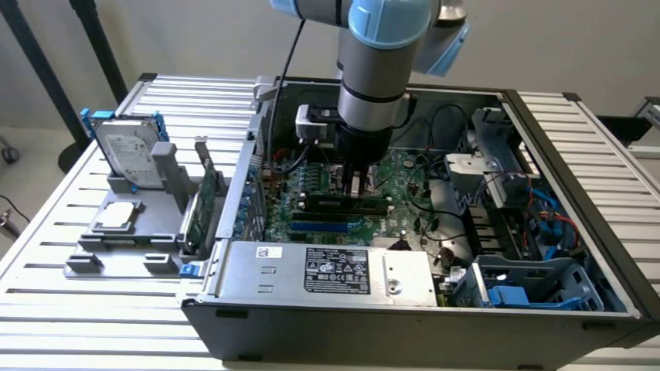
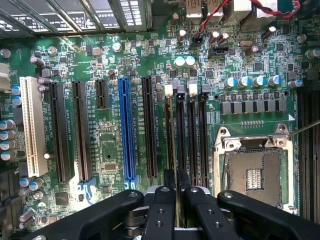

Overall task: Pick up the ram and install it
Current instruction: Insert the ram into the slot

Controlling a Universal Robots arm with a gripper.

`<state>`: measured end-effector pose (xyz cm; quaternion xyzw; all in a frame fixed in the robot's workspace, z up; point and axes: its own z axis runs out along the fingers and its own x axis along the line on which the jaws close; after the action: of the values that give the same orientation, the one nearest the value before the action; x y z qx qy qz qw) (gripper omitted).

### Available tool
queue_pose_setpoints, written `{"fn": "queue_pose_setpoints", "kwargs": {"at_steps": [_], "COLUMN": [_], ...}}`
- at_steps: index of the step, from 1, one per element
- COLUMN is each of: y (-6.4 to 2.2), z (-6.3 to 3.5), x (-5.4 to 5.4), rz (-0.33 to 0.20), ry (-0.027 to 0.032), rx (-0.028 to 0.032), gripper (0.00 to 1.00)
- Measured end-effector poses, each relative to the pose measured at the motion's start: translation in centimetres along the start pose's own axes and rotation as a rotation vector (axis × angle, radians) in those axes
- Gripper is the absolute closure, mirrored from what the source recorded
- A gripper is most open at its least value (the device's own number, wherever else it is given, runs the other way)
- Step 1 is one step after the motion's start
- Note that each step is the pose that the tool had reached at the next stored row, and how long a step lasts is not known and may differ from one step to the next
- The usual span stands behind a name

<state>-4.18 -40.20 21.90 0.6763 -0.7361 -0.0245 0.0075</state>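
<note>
The ram (image 2: 175,200) shows edge-on as a thin green strip between two black fingers (image 2: 164,205). My gripper (image 2: 179,210) is shut on it. It hangs just above the row of black memory slots (image 2: 185,135) on the green motherboard (image 2: 107,150) and runs parallel to them. In the exterior view the gripper (image 1: 356,184) reaches straight down into the open computer case (image 1: 577,232), over the middle of the board. Whether the ram's lower edge touches a slot is hidden.
The CPU socket (image 2: 252,172) lies beside the memory slots, and a blue slot (image 2: 127,130) and a white slot (image 2: 32,125) lie on the other side. The power supply (image 1: 330,270) fills the case's near edge. Outside, a grey holder (image 1: 134,232) carries a silver hard drive (image 1: 129,147) and a green expansion card (image 1: 212,193).
</note>
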Motion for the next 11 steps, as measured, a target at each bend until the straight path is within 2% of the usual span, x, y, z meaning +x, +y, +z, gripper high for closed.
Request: {"fn": "queue_pose_setpoints", "kwargs": {"at_steps": [5,6,7,8,11], "y": [0.0,0.0,0.0,0.0,0.08], "z": [0.05,0.05,0.05,0.04,-1.53], "x": [0.0,0.0,0.0,0.0,0.0], "rz": [0.0,0.0,0.0,0.0,0.0], "ry": [-0.0002,-0.0001,-0.0002,-0.0002,-0.0002], "rx": [0.0001,0.0001,0.0001,0.0001,-0.0002], "gripper": [0.84,0.78,0.78,0.72,0.72]}}
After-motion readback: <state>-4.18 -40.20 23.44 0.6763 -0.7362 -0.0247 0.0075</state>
